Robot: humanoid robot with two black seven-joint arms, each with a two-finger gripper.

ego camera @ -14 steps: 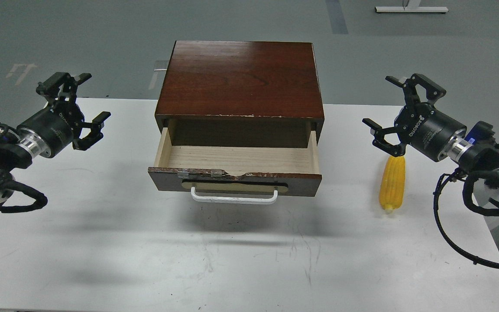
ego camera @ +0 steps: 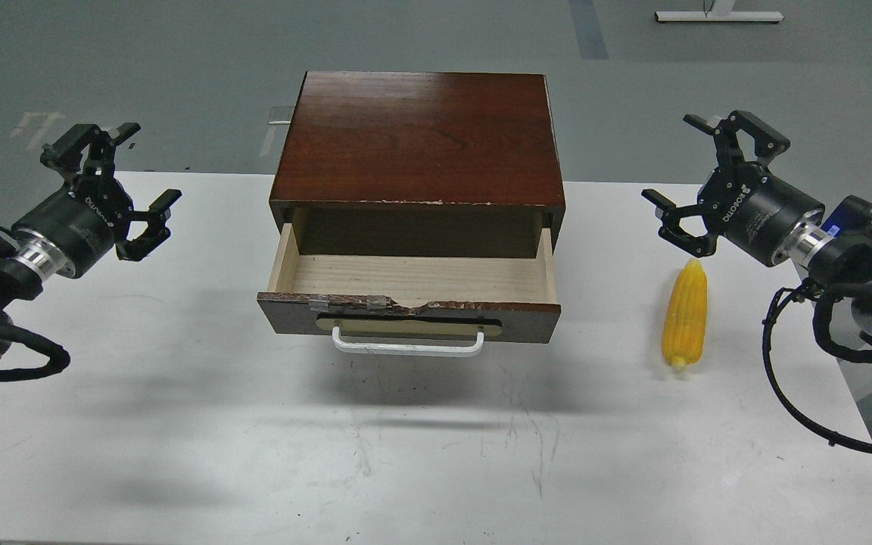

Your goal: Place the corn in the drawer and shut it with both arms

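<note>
Item: yellow corn cob (ego camera: 685, 315) with rows of kernels, lying flat near the right edge of the white counter (ego camera: 179, 424), tapered tip toward the far edge, blunt end toward me. Not held; nothing touches it.

Item: shallow drawer (ego camera: 409, 303) with a dark brown chipped front and a white bar handle (ego camera: 406, 344), pulled out of the dark wood cabinet (ego camera: 417, 140) at the middle of the far edge. Pale wood interior shows no contents.

Item: my right gripper (ego camera: 697, 182), fingers spread, holding nothing, just beyond the cob's tip and above the counter.

Item: my left gripper (ego camera: 122, 185), fingers spread, holding nothing, near the left edge, well apart from the drawer.

Step, as I judge it: the pick has not yet been made. Next calls for bringing the right gripper down over the cob's middle, closing across its width.
</note>
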